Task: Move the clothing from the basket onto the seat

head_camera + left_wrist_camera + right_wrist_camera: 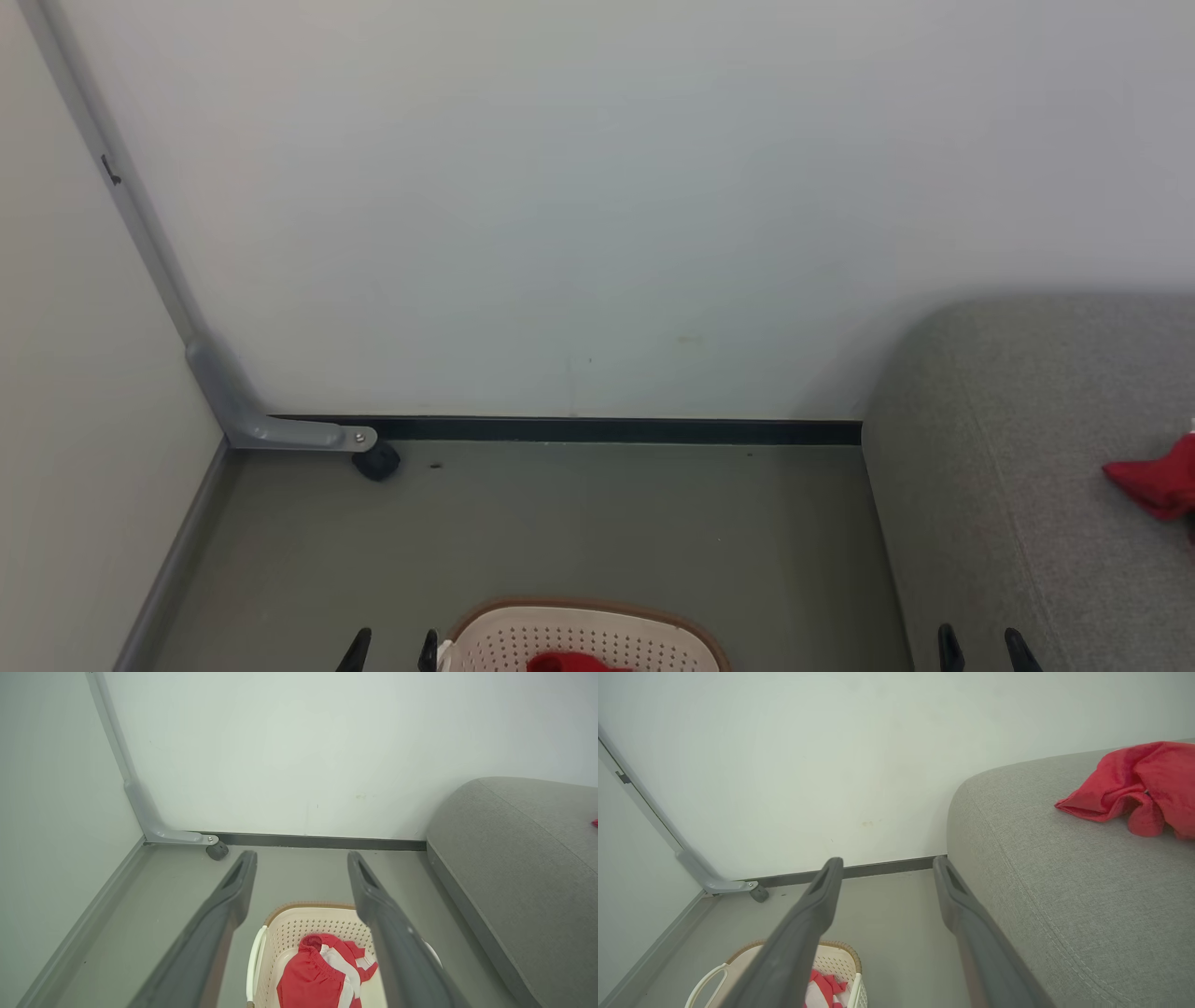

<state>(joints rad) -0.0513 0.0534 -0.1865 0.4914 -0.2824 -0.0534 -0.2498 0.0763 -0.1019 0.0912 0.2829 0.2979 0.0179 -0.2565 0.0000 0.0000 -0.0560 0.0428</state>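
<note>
In the basket (285, 933) lay red clothing (313, 975), another piece (1125, 784) already on the seat (1064, 896). The left fingers (236, 896) and right fingers (822, 896) were spread, empty; the left would best drop straight and pinch the bunched waistband.

Both arms' jaws: 2 long dark-grey matte fingers (215, 933) ea., tapered, w/ slot recess near tips.

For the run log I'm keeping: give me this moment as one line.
left hand: open, empty | right hand: open, empty | clothing in basket | one garment on seat | task: unfinished
</note>
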